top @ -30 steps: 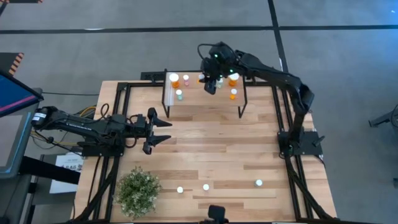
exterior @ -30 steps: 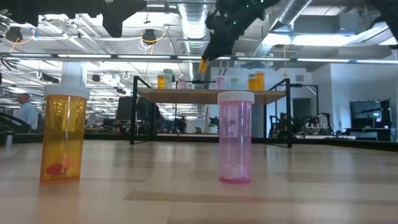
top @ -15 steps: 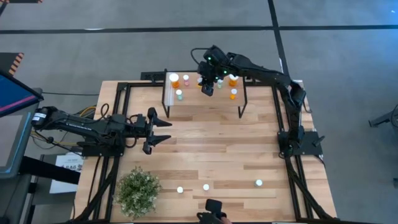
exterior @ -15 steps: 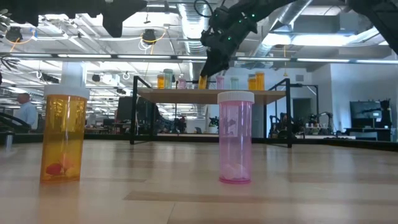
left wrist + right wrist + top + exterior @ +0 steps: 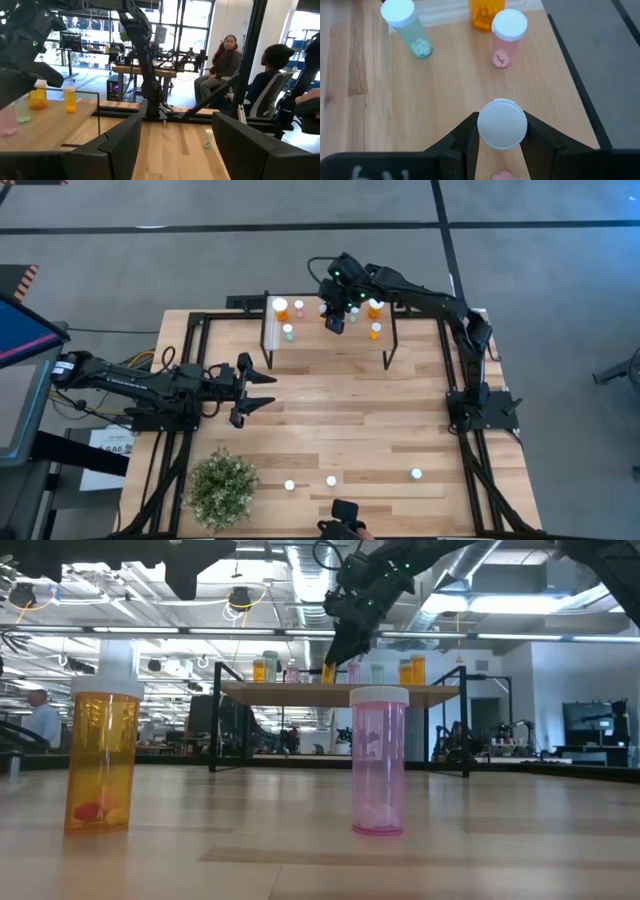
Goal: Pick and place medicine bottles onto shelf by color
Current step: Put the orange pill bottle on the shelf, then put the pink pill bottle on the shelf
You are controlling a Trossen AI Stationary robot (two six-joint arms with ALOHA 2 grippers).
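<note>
While held just over shelf [image 5: 322, 340]: placing step, bottle not yet released.
Left gripper [image 5: 270, 389] parked above left side of table [image 5: 350, 420], fingers spread, empty. Right gripper [image 5: 335, 320] over middle of shelf, pinching white-capped bottle [image 5: 501, 124] upright at the cap, shelved bottles [image 5: 507, 35] standing near. Next, by judgement: lower until base rests beside matching colour, part fingers, lift straight up clear of neighbours.

Shelf [image 5: 310, 340]: pale wood plank, thin black metal legs. Bottles [image 5: 502, 37]: translucent plastic, matt white caps. Tabletop [image 5: 340, 430]: smooth wood.
</note>
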